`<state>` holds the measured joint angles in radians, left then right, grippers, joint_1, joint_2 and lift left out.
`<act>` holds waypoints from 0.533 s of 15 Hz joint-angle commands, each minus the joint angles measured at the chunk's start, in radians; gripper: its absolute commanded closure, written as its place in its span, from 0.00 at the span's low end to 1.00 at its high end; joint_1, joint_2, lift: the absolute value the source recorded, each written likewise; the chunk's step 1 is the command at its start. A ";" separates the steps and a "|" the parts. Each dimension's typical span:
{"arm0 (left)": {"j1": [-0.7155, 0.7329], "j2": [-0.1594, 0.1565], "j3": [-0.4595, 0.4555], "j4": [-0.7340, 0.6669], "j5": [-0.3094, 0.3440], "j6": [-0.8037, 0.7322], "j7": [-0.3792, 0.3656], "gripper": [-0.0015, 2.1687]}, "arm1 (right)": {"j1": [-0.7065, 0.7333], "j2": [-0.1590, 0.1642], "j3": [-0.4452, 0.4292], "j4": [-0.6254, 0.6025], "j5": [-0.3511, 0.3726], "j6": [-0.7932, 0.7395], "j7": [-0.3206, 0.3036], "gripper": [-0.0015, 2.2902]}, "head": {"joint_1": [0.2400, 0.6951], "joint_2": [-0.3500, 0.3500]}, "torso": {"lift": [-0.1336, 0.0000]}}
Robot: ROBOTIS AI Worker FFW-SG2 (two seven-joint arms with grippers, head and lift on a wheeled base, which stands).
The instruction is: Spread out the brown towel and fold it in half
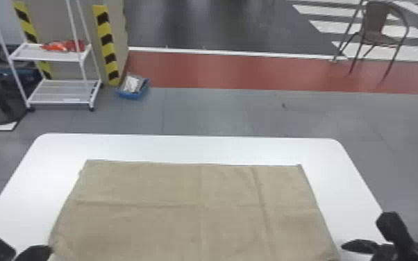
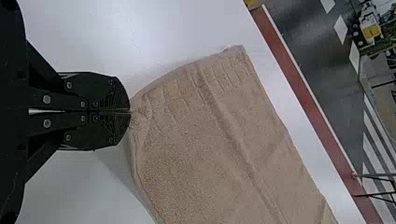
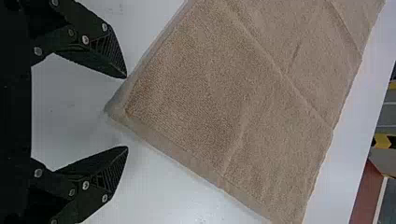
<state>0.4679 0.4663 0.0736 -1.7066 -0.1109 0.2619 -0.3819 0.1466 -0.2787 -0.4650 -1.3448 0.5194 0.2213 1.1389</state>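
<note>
Left gripper (image 1: pixel 47 249), 8 o'clock in head view: flat black fingers pressed together, clamped on the brown towel (image 1: pixel 191 208) at its near-left part; cloth puckers right at the tips. Right gripper (image 1: pixel 362 231), 4 o'clock: fingers wide apart, ridged inner faces, a towel corner lying in the gap between them; can't tell if either finger touches it.

Towel: terry pile, matte, roughly rectangular, spread on the table from center down to 6 o'clock. Creases run across and lengthwise; smooth hem along the edges by the right gripper; embossed grid band toward the left gripper's end. Far edge fairly straight, far corners at 10 and 2 o'clock of the cloth.

Table (image 1: pixel 184 147): smooth, white, rounded far corners.

Past it, gray floor (image 1: pixel 218 111), then red strip (image 1: pixel 236 71), then dark floor (image 1: pixel 218 27) with white stripes at 1 o'clock.

11 o'clock: white wire cart (image 1: pixel 62 92), orange-red item (image 1: pixel 64 45) on upper shelf; yellow-black striped post (image 1: pixel 106 45) beside it; shallow blue bin (image 1: pixel 132 93) just beside the post.

1 o'clock: brown chair (image 1: pixel 378 31), curved back, thin legs.
</note>
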 commanded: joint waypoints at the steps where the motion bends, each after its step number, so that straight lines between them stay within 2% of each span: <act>1: 0.000 0.002 0.000 0.002 0.000 -0.002 0.000 0.66 | -0.012 0.000 0.011 0.018 0.008 -0.004 -0.005 0.18 | 1.00 0.33 | 1.00; 2: 0.000 0.002 0.000 0.002 0.000 -0.002 0.000 0.66 | -0.019 -0.002 0.019 0.027 0.014 -0.001 -0.007 0.23 | 1.00 0.34 | 1.00; 4: 0.000 0.002 0.000 0.002 0.000 -0.002 -0.002 0.66 | -0.022 -0.005 0.022 0.035 0.016 -0.001 -0.007 0.26 | 1.00 0.34 | 1.00; 5: 0.000 0.002 0.000 0.002 0.000 -0.002 0.000 0.66 | -0.022 -0.008 0.025 0.035 0.014 0.005 -0.005 0.30 | 1.00 0.34 | 1.00; 6: 0.000 0.003 0.000 0.002 0.000 -0.002 0.000 0.66 | -0.022 -0.010 0.026 0.035 0.014 0.014 -0.002 0.46 | 1.00 0.34 | 1.00; 8: 0.000 0.003 0.000 0.002 0.000 -0.002 0.000 0.66 | -0.022 -0.010 0.025 0.033 0.011 0.011 0.004 0.66 | 1.00 0.34 | 1.00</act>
<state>0.4678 0.4692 0.0736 -1.7042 -0.1104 0.2601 -0.3822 0.1240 -0.2884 -0.4397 -1.3106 0.5333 0.2327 1.1416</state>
